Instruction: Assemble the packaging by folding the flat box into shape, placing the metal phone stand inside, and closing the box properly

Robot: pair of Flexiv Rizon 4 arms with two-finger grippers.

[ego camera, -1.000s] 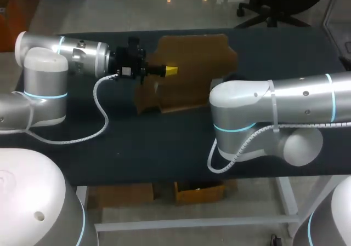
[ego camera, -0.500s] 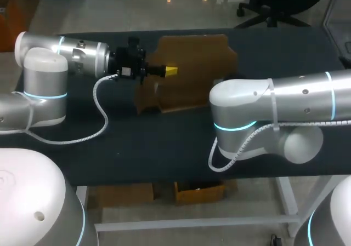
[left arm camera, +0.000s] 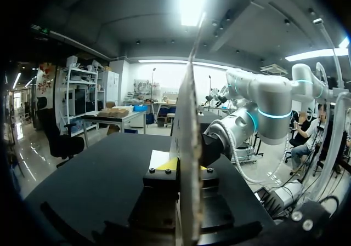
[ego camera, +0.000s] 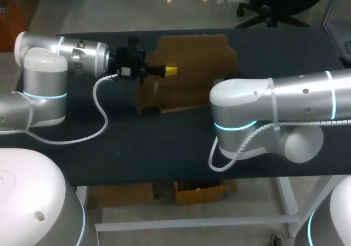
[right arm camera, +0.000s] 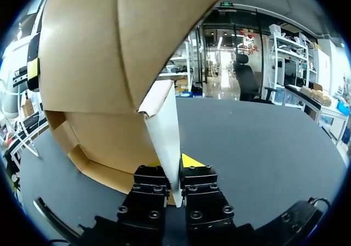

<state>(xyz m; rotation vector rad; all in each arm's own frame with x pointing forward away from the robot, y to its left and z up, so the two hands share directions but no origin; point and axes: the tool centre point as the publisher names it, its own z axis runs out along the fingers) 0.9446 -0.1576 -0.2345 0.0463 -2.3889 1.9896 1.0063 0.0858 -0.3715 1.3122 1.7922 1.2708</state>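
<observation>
The brown cardboard box [ego camera: 192, 65] stands partly unfolded above the black table [ego camera: 164, 142], held between my two arms. My left gripper [ego camera: 171, 70] is shut on its left side. In the left wrist view a cardboard panel [left arm camera: 186, 120] runs edge-on between the fingers of the left gripper [left arm camera: 184, 166]. My right gripper [right arm camera: 176, 166] is shut on a pale-faced flap [right arm camera: 164, 131] hanging from the folded box walls [right arm camera: 93, 54]. In the head view the right gripper is hidden behind my right arm [ego camera: 274, 101]. No metal phone stand shows in any view.
My right arm's elbow [ego camera: 241, 114] lies across the table's right half, just in front of the box. The left arm's cable [ego camera: 101, 114] loops down onto the table at the left. Bare black tabletop stretches along the front edge.
</observation>
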